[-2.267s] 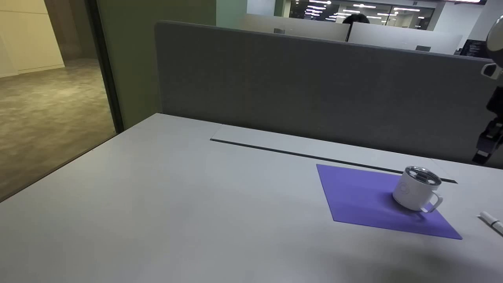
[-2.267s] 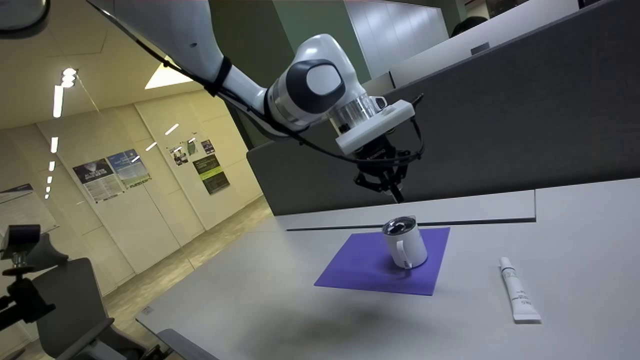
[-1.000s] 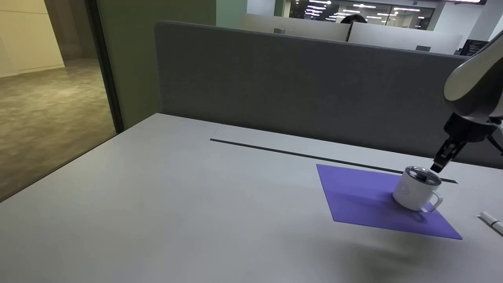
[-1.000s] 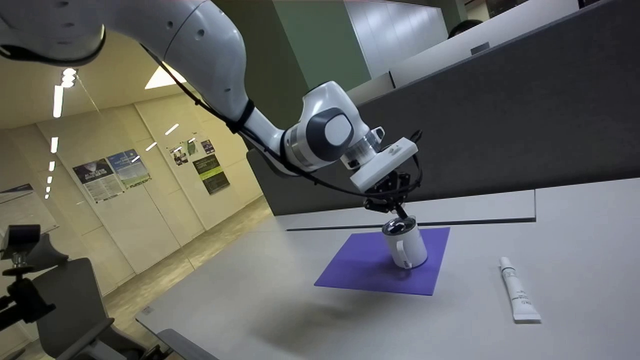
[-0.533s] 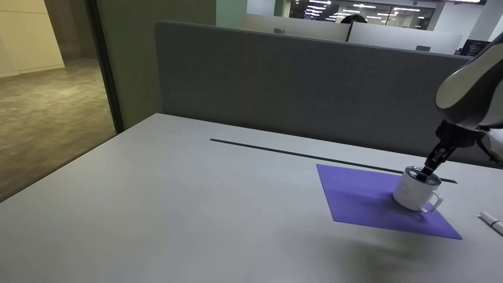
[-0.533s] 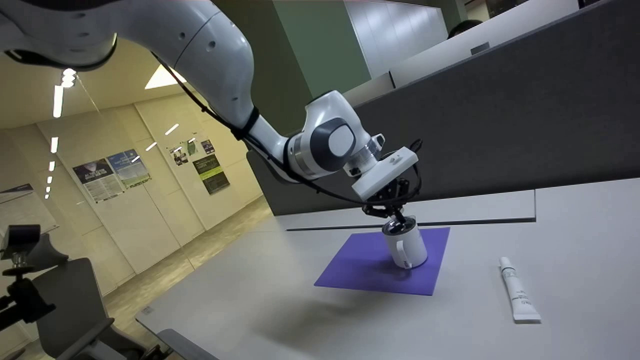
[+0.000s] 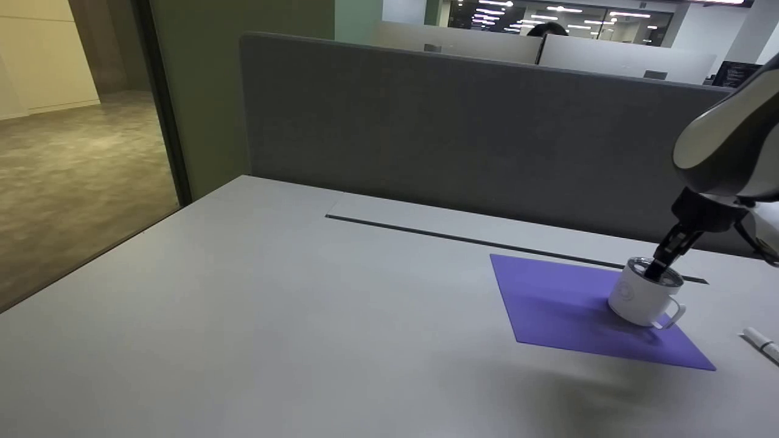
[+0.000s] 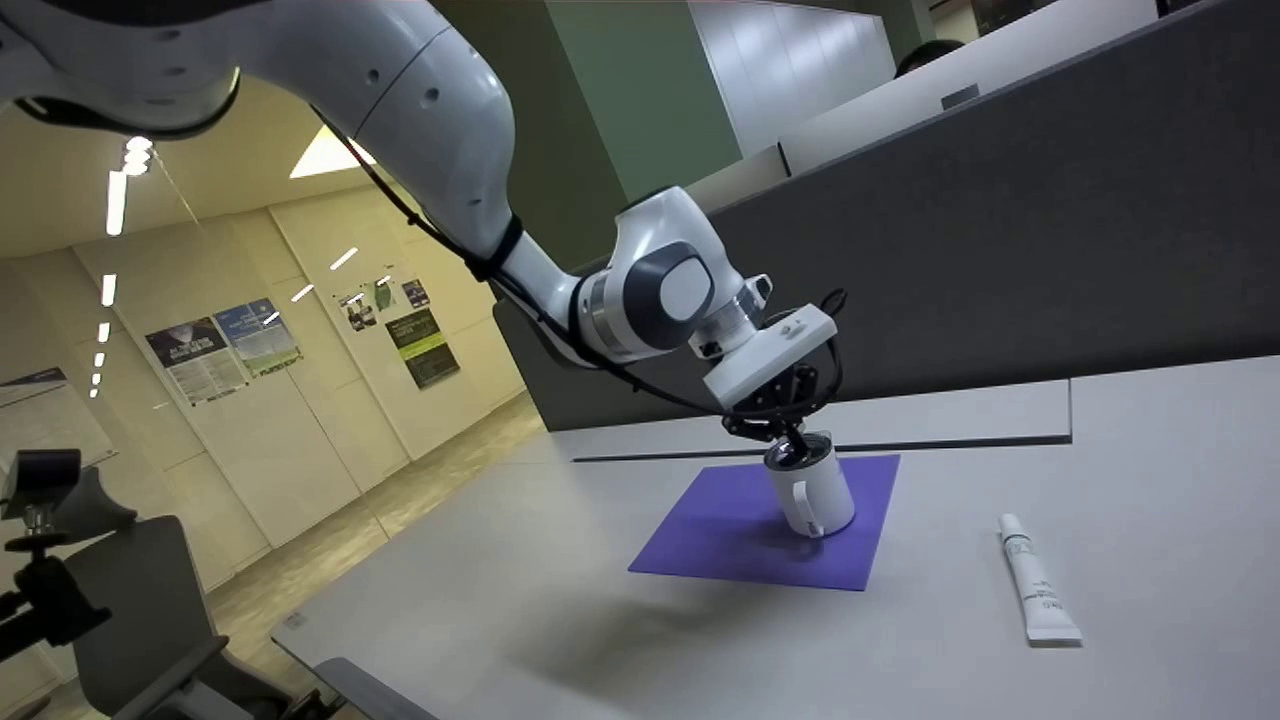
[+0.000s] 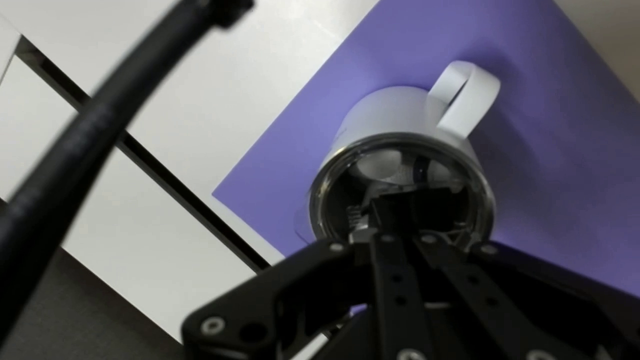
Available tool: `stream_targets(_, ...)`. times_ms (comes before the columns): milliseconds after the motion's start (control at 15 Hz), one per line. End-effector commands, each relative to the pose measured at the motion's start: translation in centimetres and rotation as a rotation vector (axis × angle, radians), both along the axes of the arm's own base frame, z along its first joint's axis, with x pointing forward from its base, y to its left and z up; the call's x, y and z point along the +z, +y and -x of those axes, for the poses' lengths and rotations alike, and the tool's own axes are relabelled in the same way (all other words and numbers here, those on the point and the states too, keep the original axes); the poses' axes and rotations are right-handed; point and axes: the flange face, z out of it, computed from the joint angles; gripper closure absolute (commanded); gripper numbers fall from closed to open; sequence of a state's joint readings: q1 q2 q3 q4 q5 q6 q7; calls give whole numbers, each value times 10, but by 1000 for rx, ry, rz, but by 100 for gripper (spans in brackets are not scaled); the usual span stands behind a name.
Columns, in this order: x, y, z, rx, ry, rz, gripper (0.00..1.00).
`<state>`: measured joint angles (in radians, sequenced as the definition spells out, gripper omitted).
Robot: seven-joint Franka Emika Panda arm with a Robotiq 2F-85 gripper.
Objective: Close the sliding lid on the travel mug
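Left to right, locate the purple mat (image 8: 692, 535) near the far edge of the bench (image 8: 950, 530); the travel mug (image 8: 826, 498), upright on it; your gripper (image 8: 798, 448), jaws drawn together, tips at the sliding lid (image 9: 382, 166); the white tube (image 8: 1038, 590).

The arm (image 8: 455, 140) is shiny white with dark gray patches (image 8: 643, 292). Black bands (image 8: 498, 250) hold its long black cable (image 8: 412, 218). The black claw (image 9: 417, 207) has round silver screws (image 9: 213, 326).

Office, white desk (image 7: 255, 304), grey desk divider (image 7: 426, 140), dark chair (image 8: 140, 600), wall posters (image 8: 257, 338)
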<state>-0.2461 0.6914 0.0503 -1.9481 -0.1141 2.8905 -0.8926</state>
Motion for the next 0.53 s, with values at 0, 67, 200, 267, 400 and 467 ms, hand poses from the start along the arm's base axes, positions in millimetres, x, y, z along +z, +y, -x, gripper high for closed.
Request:
stream_targets(0, -10, 0, -3, -48, 47, -65, 100)
stream_targets(67, -11, -1, -4, -59, 59, -82, 100)
stream_targets(200, -12, -2, -4, -79, 82, -112, 100)
stream_targets(267, -12, -4, -4, -90, 87, -122, 100)
stream_targets(400, -9, -9, -6, -116, 84, -136, 100)
stream_targets(467, -5, -13, -8, -130, 73, -144, 100)
